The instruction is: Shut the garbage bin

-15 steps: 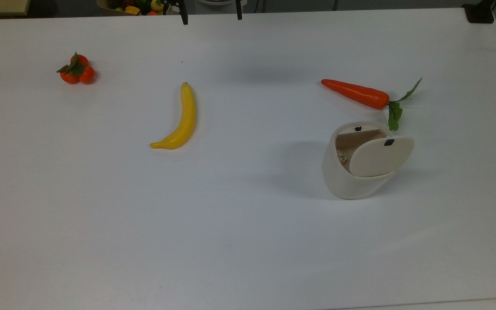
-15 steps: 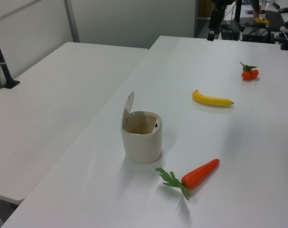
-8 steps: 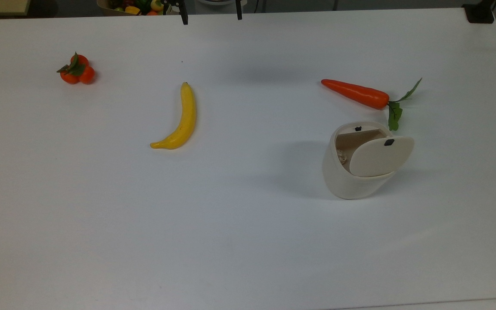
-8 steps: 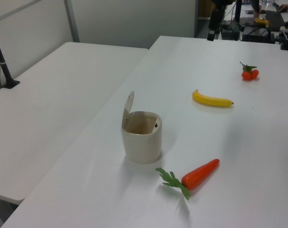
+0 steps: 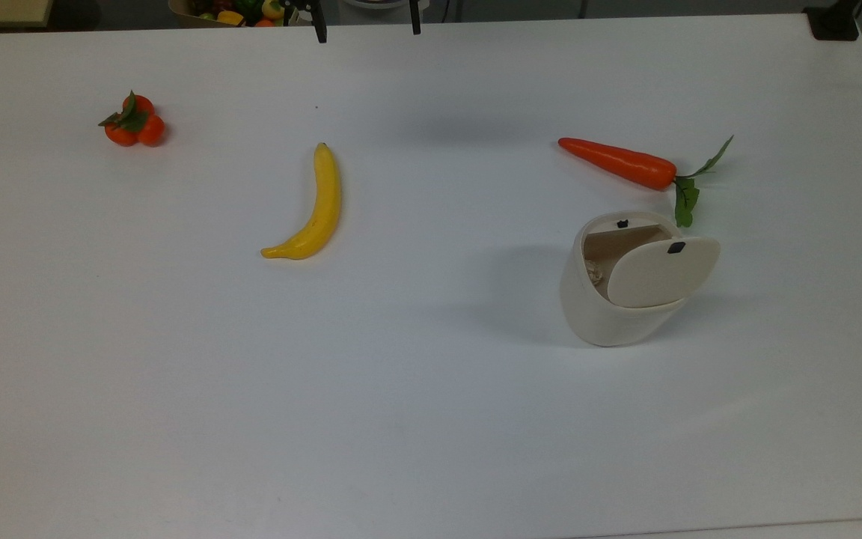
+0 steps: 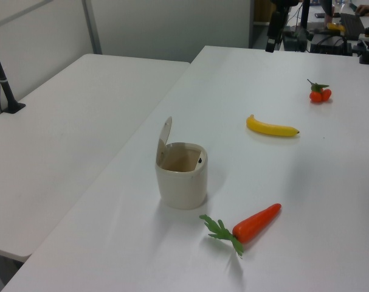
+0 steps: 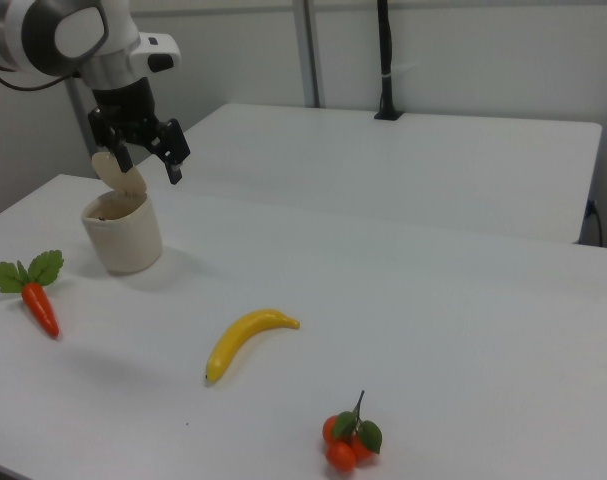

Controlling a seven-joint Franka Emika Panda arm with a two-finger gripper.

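White table (image 5: pixel 431 419) carries the garbage bin (image 5: pixel 610 314) on the top view's right, upright, lid (image 5: pixel 661 271) hinged up and open, with a carrot (image 5: pixel 618 162) just beyond it, a banana (image 5: pixel 315 208) near centre and a cluster of small tomatoes (image 5: pixel 134 123) far on the top view's left. Gripper (image 7: pixel 139 148) hangs in the air with fingers spread apart, holding nothing, clear of all objects; in the right view it overlaps the bin's raised lid, but whether it's actually near it, can't tell.
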